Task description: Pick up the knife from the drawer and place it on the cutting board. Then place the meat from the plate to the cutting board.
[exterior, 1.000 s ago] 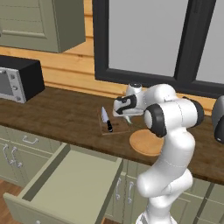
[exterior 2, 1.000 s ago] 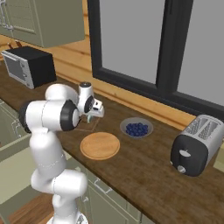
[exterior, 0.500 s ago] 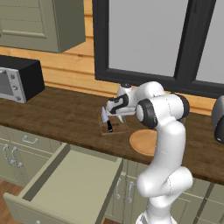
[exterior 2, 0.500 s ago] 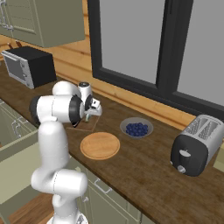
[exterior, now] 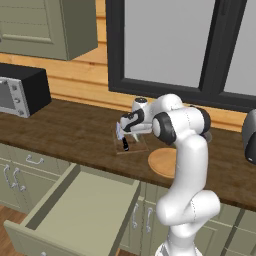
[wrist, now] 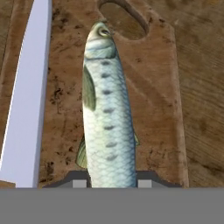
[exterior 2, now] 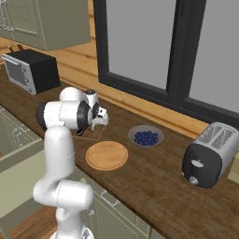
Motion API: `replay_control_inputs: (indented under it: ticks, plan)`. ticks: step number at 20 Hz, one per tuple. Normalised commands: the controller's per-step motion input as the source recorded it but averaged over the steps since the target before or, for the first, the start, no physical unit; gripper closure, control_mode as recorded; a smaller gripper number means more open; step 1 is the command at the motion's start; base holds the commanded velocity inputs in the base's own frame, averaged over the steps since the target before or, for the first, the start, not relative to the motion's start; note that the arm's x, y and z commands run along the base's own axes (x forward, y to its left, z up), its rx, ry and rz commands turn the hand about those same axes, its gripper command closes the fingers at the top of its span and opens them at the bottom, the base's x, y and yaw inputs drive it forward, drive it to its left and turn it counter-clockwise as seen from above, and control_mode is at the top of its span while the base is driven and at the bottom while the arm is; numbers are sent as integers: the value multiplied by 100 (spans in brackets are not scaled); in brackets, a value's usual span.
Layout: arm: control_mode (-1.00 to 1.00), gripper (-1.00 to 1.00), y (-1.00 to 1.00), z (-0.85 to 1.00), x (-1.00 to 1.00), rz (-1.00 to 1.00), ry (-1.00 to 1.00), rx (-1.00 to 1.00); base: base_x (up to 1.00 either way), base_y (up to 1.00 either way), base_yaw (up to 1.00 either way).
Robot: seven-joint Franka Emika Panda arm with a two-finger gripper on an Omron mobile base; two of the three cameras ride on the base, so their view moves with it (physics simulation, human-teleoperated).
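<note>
The gripper [wrist: 112, 178] is clamped on the meat [wrist: 107, 113], a pale scaled fish that runs lengthwise away from the fingertips [wrist: 78, 179] and hangs over the cutting board [wrist: 148, 100]. Just beside the fish, the knife [wrist: 26, 100] lies flat on the board with its silver blade roughly parallel to it. In the left base view the gripper [exterior: 121, 131] has shifted only slightly toward the knife and is over the board [exterior: 135, 145], and the plate now lies bare. The drawer [exterior: 75, 220] stands open and holds nothing. Judgement: the knife step is complete, and the fish needs only lowering and release onto the free board surface, clear of the blade.
</note>
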Motion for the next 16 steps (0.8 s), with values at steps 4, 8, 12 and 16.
replay_control_inputs:
  ticks: [4, 8, 12, 16]
  plan:
    - [-100, -100, 0, 0, 0, 0, 0, 0, 0, 0, 0]
    - [-100, -100, 0, 0, 0, 0, 0, 0, 0, 0, 0]
    - [-100, -100, 0, 1, 0, 0, 0, 0, 0, 0, 0]
    - [-100, -100, 0, 68, -74, 0, -13, 0, 0, 0, 0]
